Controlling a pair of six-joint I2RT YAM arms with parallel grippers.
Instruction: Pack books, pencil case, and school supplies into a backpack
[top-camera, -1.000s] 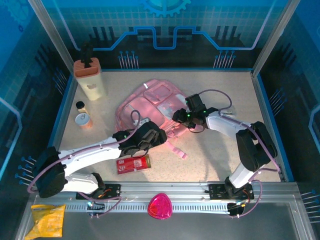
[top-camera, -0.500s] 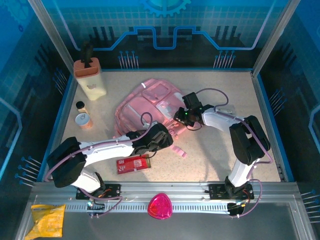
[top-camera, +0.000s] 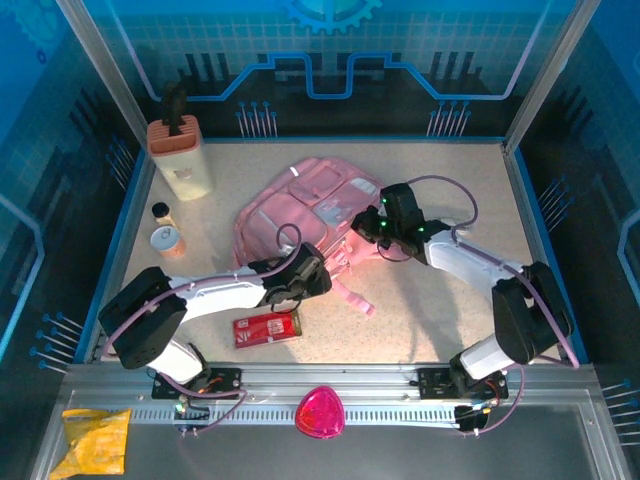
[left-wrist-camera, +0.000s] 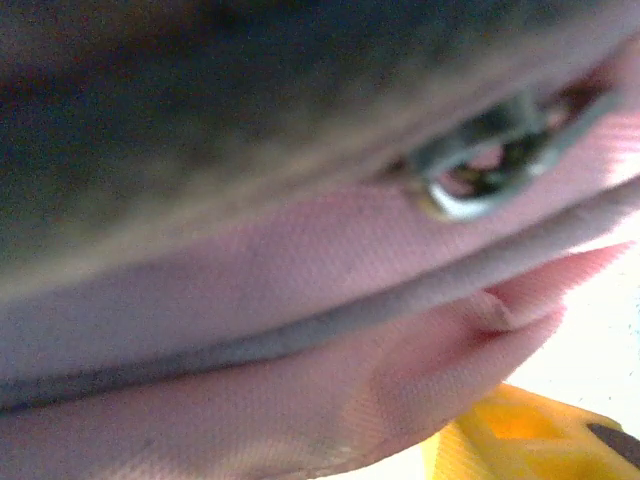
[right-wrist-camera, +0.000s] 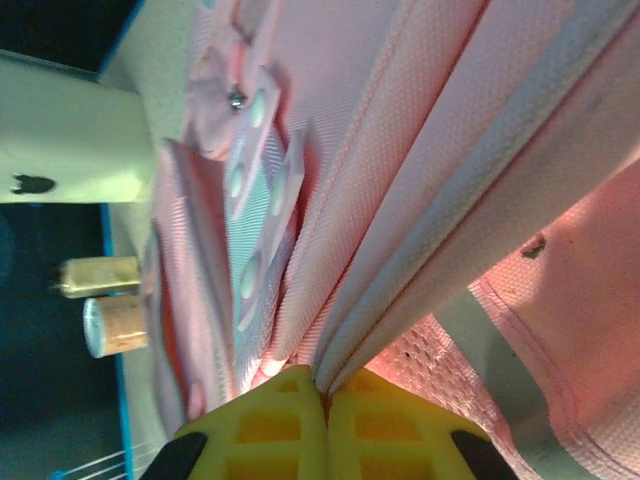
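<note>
Lying closest on the desk (top-camera: 430, 310) is the red pencil case (top-camera: 267, 327), flat and on its own, just in front of the left arm. A little past it, the left gripper (top-camera: 308, 272) is pushed up against the near edge of the big pink backpack (top-camera: 300, 205). Its camera is so close that the pink cloth (left-wrist-camera: 300, 300) looks blurry, with a metal zip ring (left-wrist-camera: 480, 175) and a bit of one yellow finger (left-wrist-camera: 520, 440), so I cannot tell if its jaws are apart or together. The backpack lies flat in the middle of the desk, with a pink strap (top-camera: 352, 297) trailing off toward the front. On the bag's right side, the right gripper (top-camera: 368, 228) has its yellow jaws squeezed tight together (right-wrist-camera: 328, 405) on a fold of the backpack's edge (right-wrist-camera: 400, 150). Off to the left stand two small jars (top-camera: 165, 238), and farther back in the left corner stands a tall beige box (top-camera: 180, 160) with a reddish-brown top and a black thing sticking out of it
</note>
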